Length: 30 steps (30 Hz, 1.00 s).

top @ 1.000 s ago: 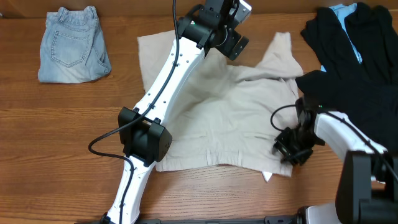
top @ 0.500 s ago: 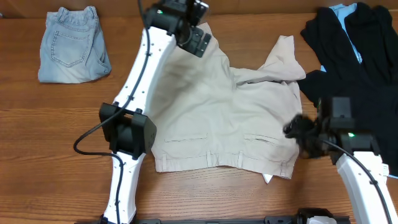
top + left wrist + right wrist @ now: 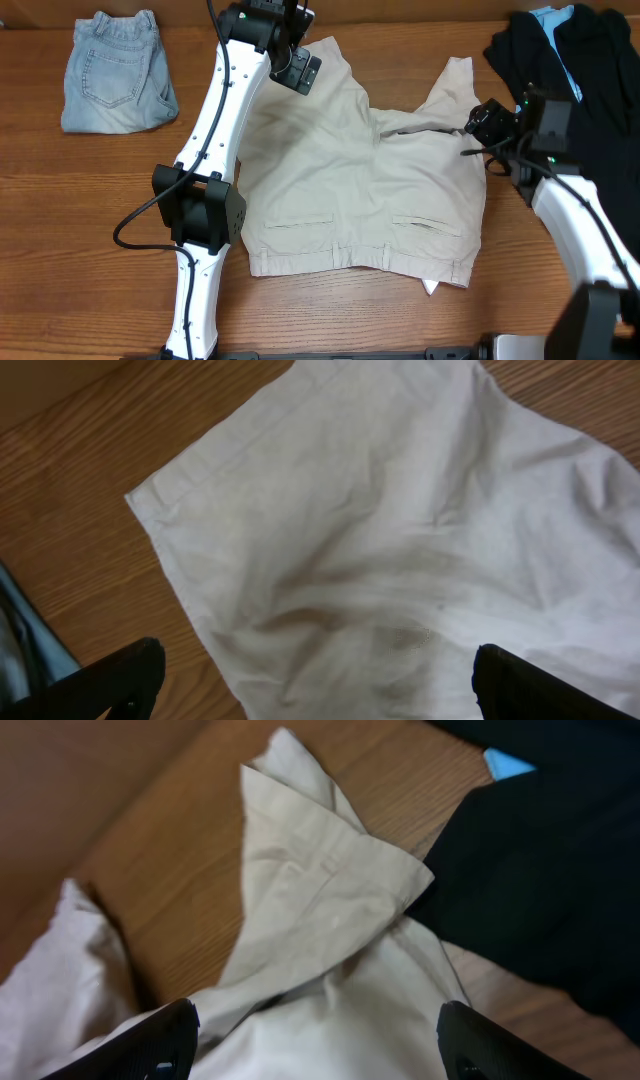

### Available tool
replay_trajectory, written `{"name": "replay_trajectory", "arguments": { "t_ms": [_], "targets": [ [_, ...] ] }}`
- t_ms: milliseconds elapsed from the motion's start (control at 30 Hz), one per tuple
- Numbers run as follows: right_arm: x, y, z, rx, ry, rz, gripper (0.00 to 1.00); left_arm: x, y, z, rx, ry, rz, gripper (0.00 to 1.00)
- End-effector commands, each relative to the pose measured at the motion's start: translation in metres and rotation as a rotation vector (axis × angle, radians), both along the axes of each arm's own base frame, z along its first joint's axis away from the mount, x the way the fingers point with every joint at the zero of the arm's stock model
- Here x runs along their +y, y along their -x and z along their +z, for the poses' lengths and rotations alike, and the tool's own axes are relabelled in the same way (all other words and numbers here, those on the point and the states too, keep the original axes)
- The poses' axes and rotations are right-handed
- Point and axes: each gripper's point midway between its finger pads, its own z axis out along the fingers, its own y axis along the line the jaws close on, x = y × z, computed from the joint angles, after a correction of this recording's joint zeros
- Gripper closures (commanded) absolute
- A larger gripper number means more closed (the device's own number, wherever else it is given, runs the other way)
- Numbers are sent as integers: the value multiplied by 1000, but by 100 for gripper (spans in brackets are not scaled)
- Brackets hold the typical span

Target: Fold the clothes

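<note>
My left claw [image 3: 300,68] hangs with its fingers wide apart and empty. Directly beneath it is one leg of the pale beige cloth shorts [image 3: 360,190], spread on the brown wooden table [image 3: 80,250]. My right claw [image 3: 485,120], also spread and holding nothing, hovers over the other leg, whose hem lies rucked and doubled over just below it. I judge each claw sits above a leg end to straighten it before folding. Black garments with light-blue trim [image 3: 570,70] lie just beside my right claw. Light-blue denim shorts [image 3: 115,70] lie well apart from my left.
</note>
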Motion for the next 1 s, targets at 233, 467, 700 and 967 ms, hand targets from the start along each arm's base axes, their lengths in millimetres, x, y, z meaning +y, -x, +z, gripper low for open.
{"name": "replay_trajectory", "arguments": {
  "t_ms": [233,467,700,967],
  "targets": [
    [-9,-53,-53,2,-17,13,29,7,4,1,9,-32,27,0],
    [-5,-59,-79,20,-61,14,35,7,4,1,8,-32,27,0],
    [10,-74,-90,-24,-122,26,73,7,4,1,8,-33,27,0],
    [26,-101,-36,-162,-142,95,96,16,0,3,-14,-73,50,0]
  ]
}}
